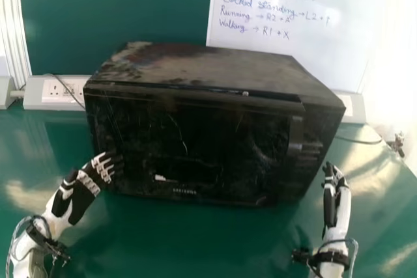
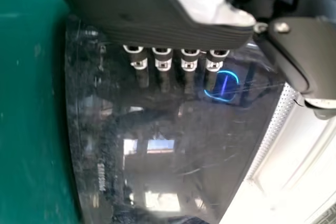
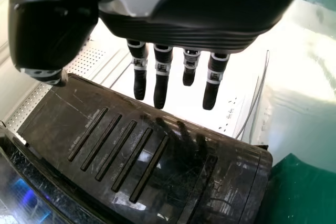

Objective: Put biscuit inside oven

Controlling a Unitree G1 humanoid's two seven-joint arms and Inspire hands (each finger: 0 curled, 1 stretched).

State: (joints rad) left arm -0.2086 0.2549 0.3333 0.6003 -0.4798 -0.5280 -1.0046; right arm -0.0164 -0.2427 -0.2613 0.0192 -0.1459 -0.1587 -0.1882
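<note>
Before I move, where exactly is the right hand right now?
In the head view, the right hand is on the right side, over the green table, just right of the front right corner of the oven.

The oven (image 1: 215, 135) is showing black, its top (image 1: 195, 66) is wearing brownish-grey mottling, the bench (image 1: 189, 242) is gleaming green, and bluish writing (image 1: 268, 2) is lining the white board (image 1: 352, 50).

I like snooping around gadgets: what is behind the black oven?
Behind the oven stand a whiteboard and a green panel, with sockets towards the left. Whatever lies directly behind the oven's body is covered, so I cannot tell.
</note>
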